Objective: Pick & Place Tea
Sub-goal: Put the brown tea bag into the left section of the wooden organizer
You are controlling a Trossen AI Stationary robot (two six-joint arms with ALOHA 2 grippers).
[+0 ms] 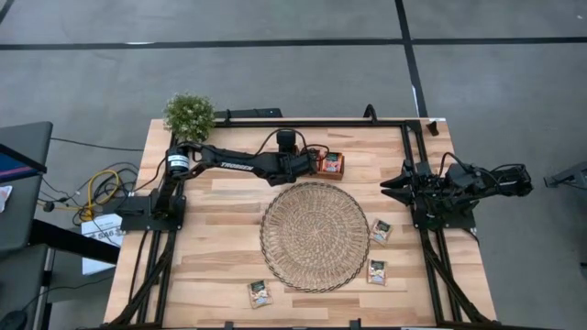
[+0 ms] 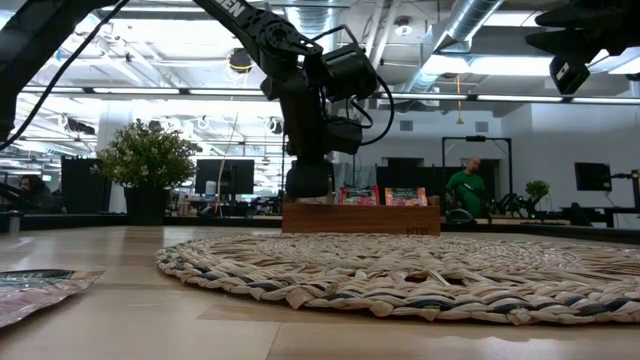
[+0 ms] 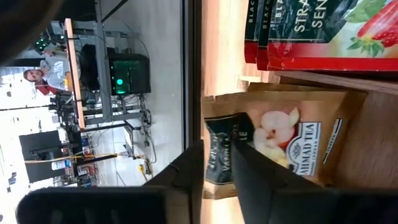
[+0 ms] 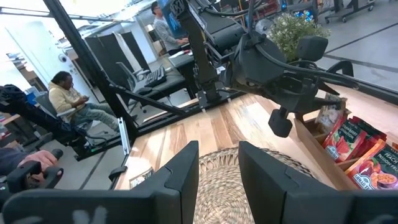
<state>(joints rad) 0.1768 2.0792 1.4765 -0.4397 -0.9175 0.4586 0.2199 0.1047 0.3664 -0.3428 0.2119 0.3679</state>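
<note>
Left gripper (image 3: 217,171) over the tray (image 1: 331,165), fingers pinching a brown sachet (image 3: 273,146) standing in it beside red sachets (image 3: 311,31). Three more sachets on the table (image 1: 229,197): (image 1: 259,293), (image 1: 377,271), (image 1: 381,230), around the mat (image 1: 315,236). Right gripper (image 1: 390,183) parked at the right edge, fingers apart, holding nothing.

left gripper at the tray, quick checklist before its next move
1. Left gripper over the wooden tray: ok.
2. Brown sachet between its fingers, inside the tray: ok.
3. Sachet fully let go: cannot tell.
4. Red sachets standing in the tray beside it, clear of the fingers: ok.
5. Three sachets left on the table by the straw mat: ok.
6. Right gripper parked at the table's right edge, open: ok.
</note>
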